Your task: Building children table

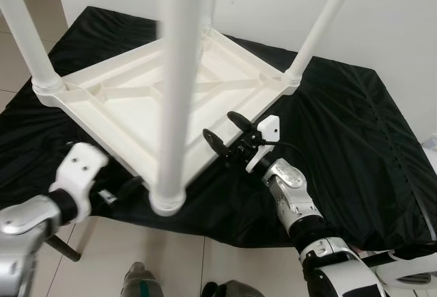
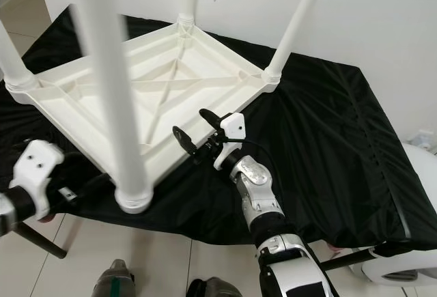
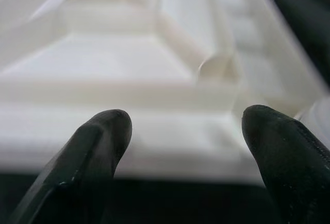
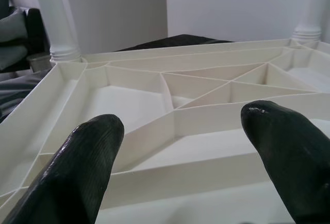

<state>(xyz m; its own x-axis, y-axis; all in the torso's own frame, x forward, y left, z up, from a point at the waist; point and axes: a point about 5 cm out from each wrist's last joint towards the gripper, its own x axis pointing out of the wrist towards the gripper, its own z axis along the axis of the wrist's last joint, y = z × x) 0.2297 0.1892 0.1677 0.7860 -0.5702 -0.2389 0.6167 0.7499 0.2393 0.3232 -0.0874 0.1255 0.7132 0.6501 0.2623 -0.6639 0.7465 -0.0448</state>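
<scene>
A white plastic children's table (image 1: 130, 106) lies upside down on a black cloth, its ribbed underside facing up. Its legs stand upward from the corners: a near leg (image 1: 174, 92), a left leg (image 1: 27, 37) and a right leg (image 1: 321, 24). My right gripper (image 1: 220, 126) is open at the table's near right edge, fingertips just over the rim; the right wrist view shows the ribs between its fingers (image 4: 87, 162). My left gripper (image 3: 183, 126) is open low at the near left edge, facing the rim, its white wrist (image 1: 78, 174) beside the near corner.
The black cloth (image 1: 355, 140) covers a low platform, with a wide bare stretch to the right of the table. A white wall stands behind. Pale tiled floor (image 1: 136, 242) lies in front. A white rounded object (image 2: 416, 167) sits at the far right.
</scene>
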